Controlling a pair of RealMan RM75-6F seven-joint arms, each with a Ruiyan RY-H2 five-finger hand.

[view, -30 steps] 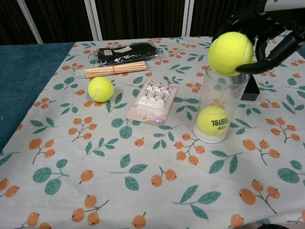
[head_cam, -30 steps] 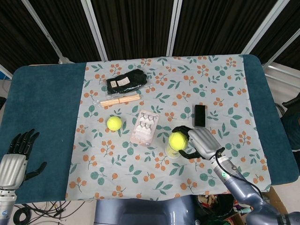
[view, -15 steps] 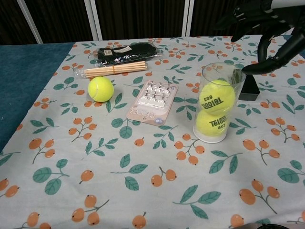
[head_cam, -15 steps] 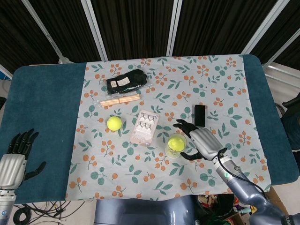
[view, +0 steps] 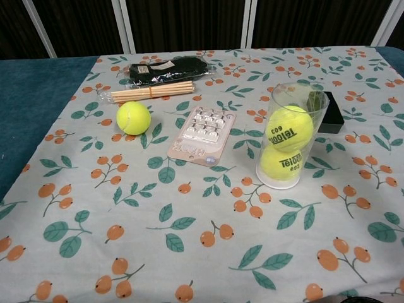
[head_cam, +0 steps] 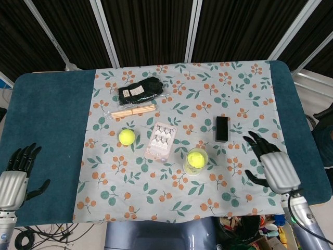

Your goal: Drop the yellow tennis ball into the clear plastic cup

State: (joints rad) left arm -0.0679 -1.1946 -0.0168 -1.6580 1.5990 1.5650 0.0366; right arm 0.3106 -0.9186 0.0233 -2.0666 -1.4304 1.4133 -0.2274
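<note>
The clear plastic cup (view: 291, 136) stands upright on the floral cloth and holds two yellow tennis balls, one stacked on the other (view: 289, 128). From above, the cup (head_cam: 196, 161) shows its top ball. A third yellow tennis ball (head_cam: 126, 136) (view: 133, 117) lies loose on the cloth to the left. My right hand (head_cam: 273, 165) hovers open, fingers spread, well to the right of the cup and holds nothing. My left hand (head_cam: 15, 173) hovers open at the table's front left, far from everything. Neither hand shows in the chest view.
A pink-white blister pack (head_cam: 161, 140) lies between the loose ball and the cup. A bundle of wooden sticks (head_cam: 133, 111) and a black packaged item (head_cam: 140, 91) lie further back. A small black box (head_cam: 222, 128) sits behind the cup. Teal table surface (head_cam: 47, 114) flanks the cloth.
My right hand let go of the ball, which dropped into the cup onto the first ball. The hand then drew away to the right, leaving the chest view. The left hand stayed put.
</note>
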